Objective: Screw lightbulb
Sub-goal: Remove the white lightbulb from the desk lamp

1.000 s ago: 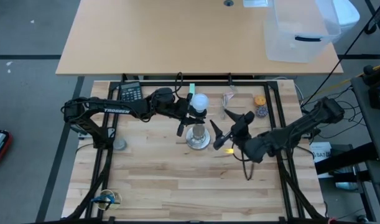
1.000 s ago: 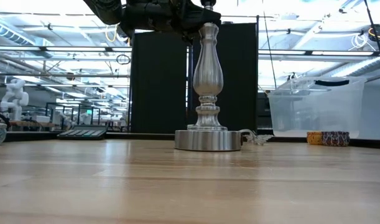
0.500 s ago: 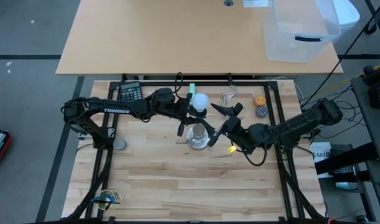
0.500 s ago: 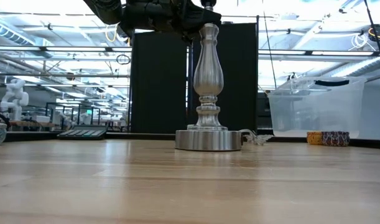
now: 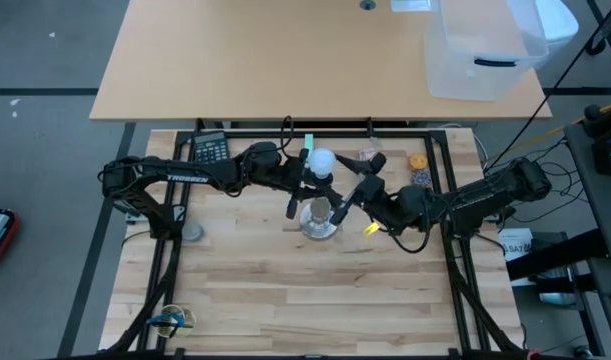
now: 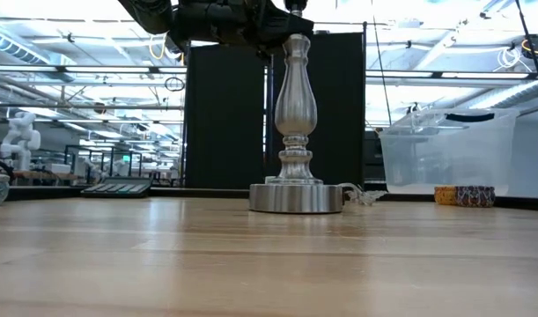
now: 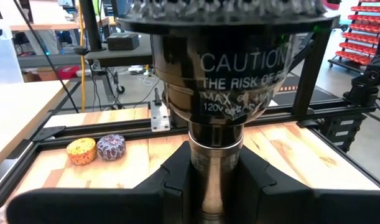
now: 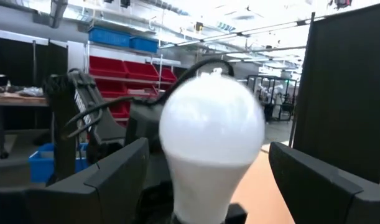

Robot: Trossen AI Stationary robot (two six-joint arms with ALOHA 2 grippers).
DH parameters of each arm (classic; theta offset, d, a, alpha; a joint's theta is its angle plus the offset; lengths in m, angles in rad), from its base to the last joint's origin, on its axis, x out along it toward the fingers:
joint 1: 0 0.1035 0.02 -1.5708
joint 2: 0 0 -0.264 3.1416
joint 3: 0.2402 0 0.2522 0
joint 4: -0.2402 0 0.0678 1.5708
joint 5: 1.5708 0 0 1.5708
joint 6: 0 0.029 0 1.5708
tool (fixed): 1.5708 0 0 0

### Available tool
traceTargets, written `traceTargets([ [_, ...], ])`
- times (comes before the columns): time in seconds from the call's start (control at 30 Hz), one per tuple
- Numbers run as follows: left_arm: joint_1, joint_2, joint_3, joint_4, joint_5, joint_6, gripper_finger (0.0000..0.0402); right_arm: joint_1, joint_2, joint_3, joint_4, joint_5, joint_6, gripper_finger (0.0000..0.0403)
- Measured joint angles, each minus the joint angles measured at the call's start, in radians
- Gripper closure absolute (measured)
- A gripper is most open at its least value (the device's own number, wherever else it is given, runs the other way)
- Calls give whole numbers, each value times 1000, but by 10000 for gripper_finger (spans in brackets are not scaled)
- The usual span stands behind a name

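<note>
The white lightbulb (image 5: 321, 160) (image 8: 211, 134) stands upright in the black socket (image 7: 224, 68) atop the silver stand (image 6: 295, 114), whose round base (image 5: 318, 224) rests on the table. My left gripper (image 5: 309, 183) (image 7: 216, 183) reaches in from the table's left and is shut on the stand below the socket. My right gripper (image 5: 352, 186) (image 8: 211, 186) comes in from the right, open. In its wrist view one finger (image 8: 109, 177) shows on each side of the bulb, neither touching it. The low view cuts off the bulb. My left gripper pinches the stand's silver neck (image 7: 216, 158), just under the black socket, between its two fingers (image 7: 168, 186). The fingers come in about level from the table's left and lie across the upright neck. The stand is upright with its base on the table.
A calculator (image 5: 210, 148) lies at the far left. Two small round objects (image 5: 419, 170) and a clear wrapper (image 5: 365, 156) lie at the far right. A yellow tag is attached to the right arm near its gripper. A clear bin (image 5: 480, 50) stands on the table beyond.
My right gripper has moved toward the table's far edge and left, up to the lightbulb, and has turned at the wrist and tipped upward. Its fingers have stayed open. The left gripper and the stand have kept still.
</note>
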Motion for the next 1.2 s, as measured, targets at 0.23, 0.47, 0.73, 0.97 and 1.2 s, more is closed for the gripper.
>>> traceTargets([
  [0.23,0,0,0,-3,-4,0,329,-13,0,39,-17,-50,-29,85],
  [0.47,0,0,0,-3,-7,-2,329,-57,-1,54,-78,-120,39,85],
  [0.73,0,0,0,-5,-8,-3,329,-84,-1,54,-83,-138,37,85],
  [0.97,0,0,0,-12,-8,-3,329,-98,-1,54,-96,-209,34,97],
  [1.2,0,0,0,-27,-8,3,329,-98,-1,54,-112,-227,13,158],
])
